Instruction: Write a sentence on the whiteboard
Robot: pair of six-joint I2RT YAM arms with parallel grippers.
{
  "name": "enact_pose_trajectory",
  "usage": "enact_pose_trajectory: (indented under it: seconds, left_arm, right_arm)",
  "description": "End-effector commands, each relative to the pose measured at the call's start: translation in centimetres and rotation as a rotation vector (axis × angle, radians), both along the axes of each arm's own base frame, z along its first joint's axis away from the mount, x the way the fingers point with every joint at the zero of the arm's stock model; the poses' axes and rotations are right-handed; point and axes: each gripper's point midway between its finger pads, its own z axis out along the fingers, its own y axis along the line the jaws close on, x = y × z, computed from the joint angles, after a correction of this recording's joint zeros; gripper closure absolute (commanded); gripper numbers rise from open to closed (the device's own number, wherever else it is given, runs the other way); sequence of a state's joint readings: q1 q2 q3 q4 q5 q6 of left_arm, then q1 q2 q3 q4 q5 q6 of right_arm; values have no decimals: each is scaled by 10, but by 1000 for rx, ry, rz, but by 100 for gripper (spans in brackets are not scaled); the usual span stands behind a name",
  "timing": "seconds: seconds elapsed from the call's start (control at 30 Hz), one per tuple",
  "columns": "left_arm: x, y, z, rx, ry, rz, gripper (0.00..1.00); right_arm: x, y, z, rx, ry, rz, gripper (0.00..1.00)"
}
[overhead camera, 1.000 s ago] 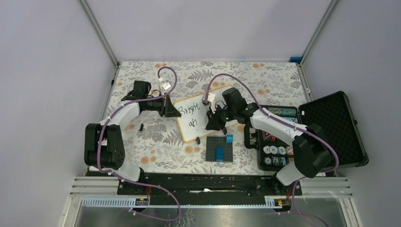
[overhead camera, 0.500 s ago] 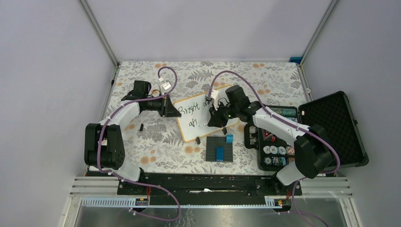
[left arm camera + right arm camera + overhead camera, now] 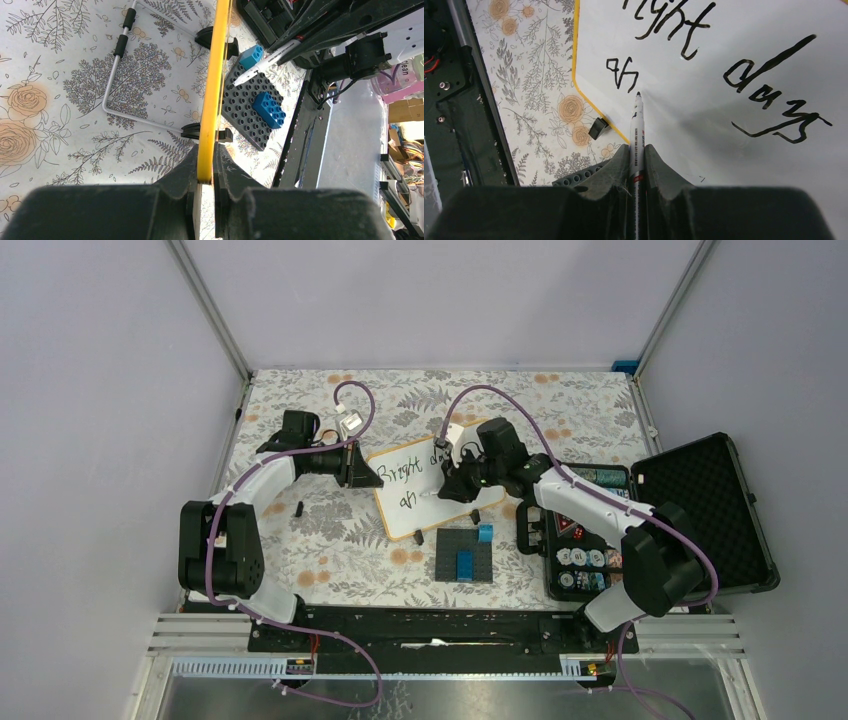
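So, one whiteboard (image 3: 425, 518) sits mid-table (image 3: 300, 540), its left edge pinched in the left end effector (image 3: 206, 175), jaws nearly closed on the frame. The right end effector (image 3: 636, 150) is clamped tight on one marker (image 3: 637, 125), tip at the board just beside "ah". The sentence (image 3: 769, 85) shows two lines: "Bright days" on top, "ah" below. Near the board are one grey brick plate (image 3: 450, 540) carrying two blue bricks (image 3: 466, 562) and one open case (image 3: 700, 510) of chips.
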State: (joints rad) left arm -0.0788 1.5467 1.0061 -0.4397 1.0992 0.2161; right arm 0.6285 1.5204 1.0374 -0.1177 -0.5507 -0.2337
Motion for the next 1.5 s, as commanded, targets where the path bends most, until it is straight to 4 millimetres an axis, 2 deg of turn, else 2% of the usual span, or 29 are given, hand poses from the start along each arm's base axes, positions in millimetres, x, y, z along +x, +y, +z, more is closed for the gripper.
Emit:
enact_pose_trajectory:
  seconds: [0.0, 0.43, 0.9, 1.13, 1.47]
  left_arm:
    - [17, 7, -9, 94, -106, 13, 100]
    - [17, 7, -10, 96, -104, 12, 100]
    - [17, 7, -11, 97, -101, 13, 100]
    - [17, 7, -10, 100, -105, 14, 100]
    - [17, 7, -11, 99, -102, 14, 100]
  right_arm:
    - [17, 8, 20, 31, -71, -32, 100]
    - [4, 13, 16, 47, -28, 27, 100]
    - [16, 15, 12, 34, -43, -6, 100]
    - [18, 7, 6, 0, -49, -19, 100]
    - [23, -11, 10, -12, -56, -45, 100]
